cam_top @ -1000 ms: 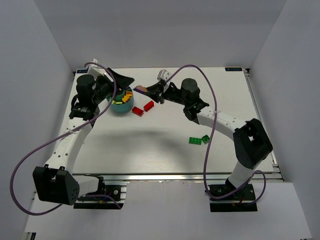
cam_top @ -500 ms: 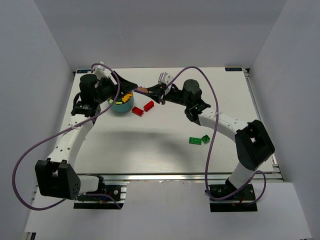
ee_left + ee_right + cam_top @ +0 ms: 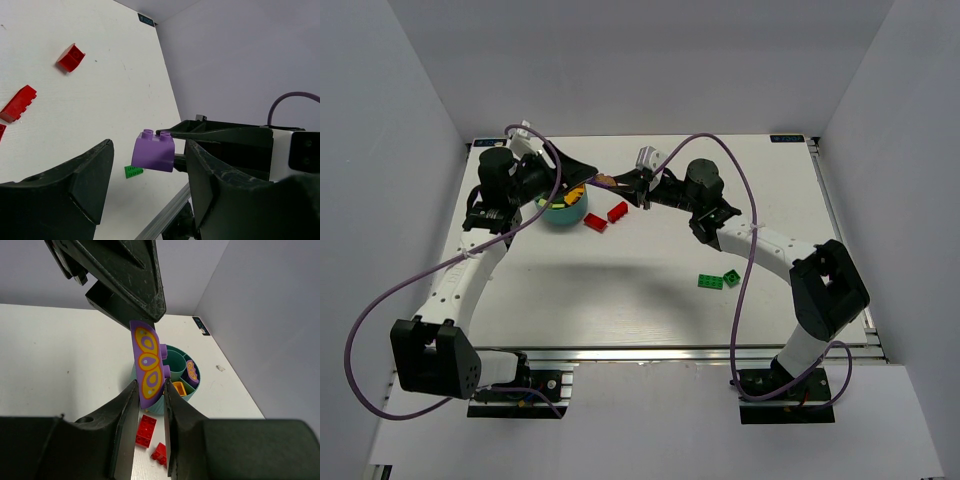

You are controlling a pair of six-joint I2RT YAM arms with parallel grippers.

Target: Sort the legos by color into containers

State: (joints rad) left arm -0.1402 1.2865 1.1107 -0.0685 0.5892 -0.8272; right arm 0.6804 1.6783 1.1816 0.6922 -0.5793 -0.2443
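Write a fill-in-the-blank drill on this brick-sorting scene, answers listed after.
1. The right tool grips a wing-patterned plastic brick whose body colour is ___.
2. The left tool stands ___, one finger on either side of that brick.
3. The loose small plastic bricks nearest the round teal plastic cup are ___.
4. Far from the cup lie ___ green plastic pieces.
Missing words: purple; open; red; two.
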